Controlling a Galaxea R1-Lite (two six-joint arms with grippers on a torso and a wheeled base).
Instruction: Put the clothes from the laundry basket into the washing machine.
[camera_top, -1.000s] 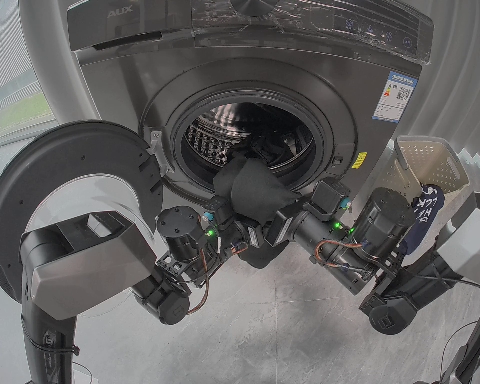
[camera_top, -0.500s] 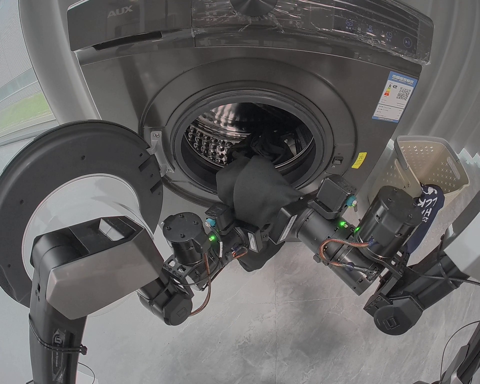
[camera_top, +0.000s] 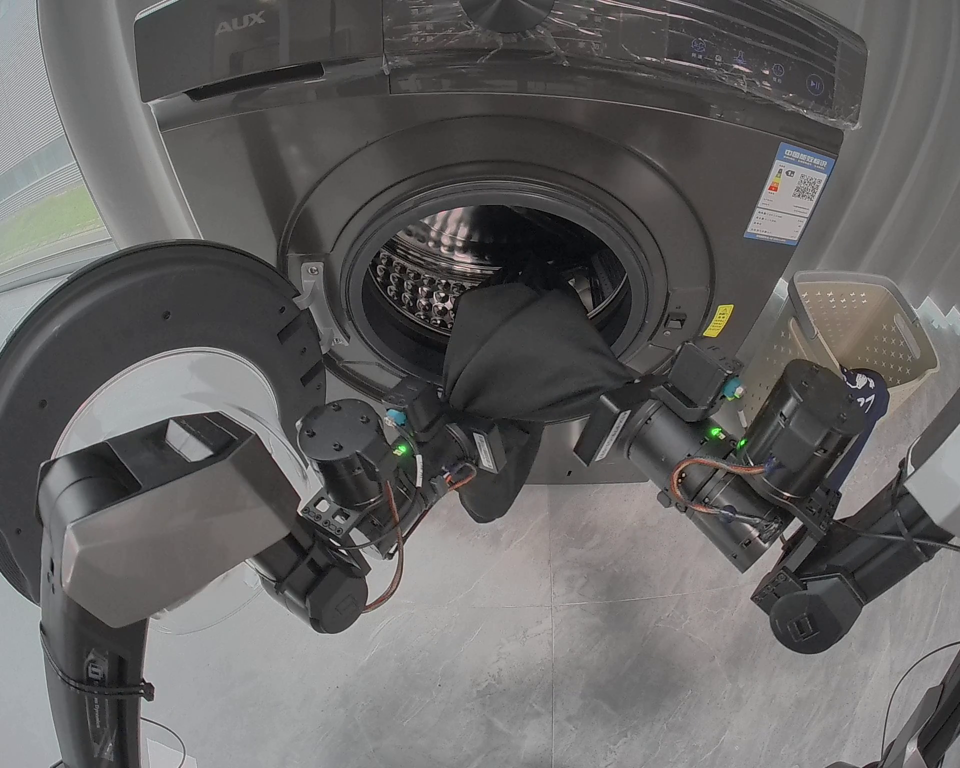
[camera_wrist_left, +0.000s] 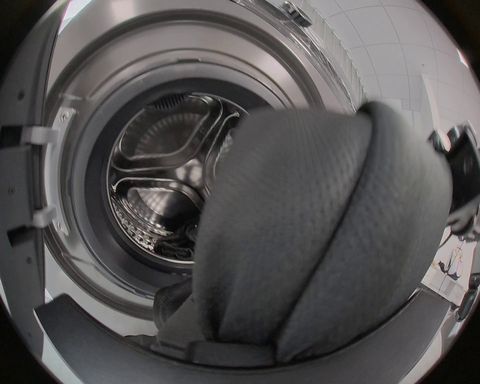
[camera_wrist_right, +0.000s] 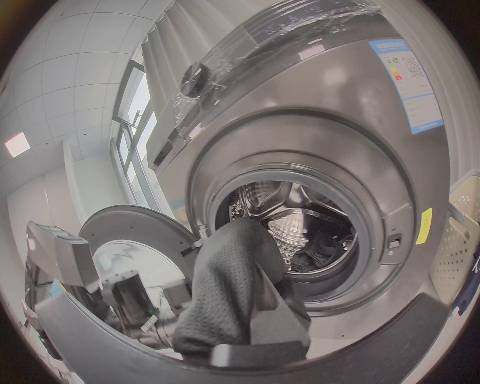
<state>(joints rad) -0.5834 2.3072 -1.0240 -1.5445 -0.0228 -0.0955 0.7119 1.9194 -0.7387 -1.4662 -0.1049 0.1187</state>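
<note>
Holds one dark garment (camera_top: 525, 350) across the mouth of the washing machine (camera_top: 250, 170), pinched at both ends: left gripper (camera_top: 470, 440) closed on the left end, right gripper (camera_top: 600, 400) closed on the right end. Stretches the cloth left to right, which sets its long axis across the opening rather than into it. Bulges the middle of the cloth up over the near lip of the drum (camera_top: 420, 285), partly inside already; cannot tell whether touching the seal. Leaves a loose tail hanging below the left gripper, outside the machine and above the floor. Puts the drum on the far side of both grippers and slightly higher, straight ahead of each, with both about equally near the rim. Seems to call for a push away from the robot and into the drum with both ends together; risks, by this reading, the hanging tail catching on the near lip and draping outside. Tallies two grippers, one garment in hand, one washing machine, one round door (camera_top: 130, 320) swung open to the left, at least one dark item (camera_wrist_right: 320, 250) lying deep in the drum, one laundry basket (camera_top: 860, 320) to the right of the machine, and one navy garment (camera_top: 865, 395) with white lettering draped over the basket's near edge.
</note>
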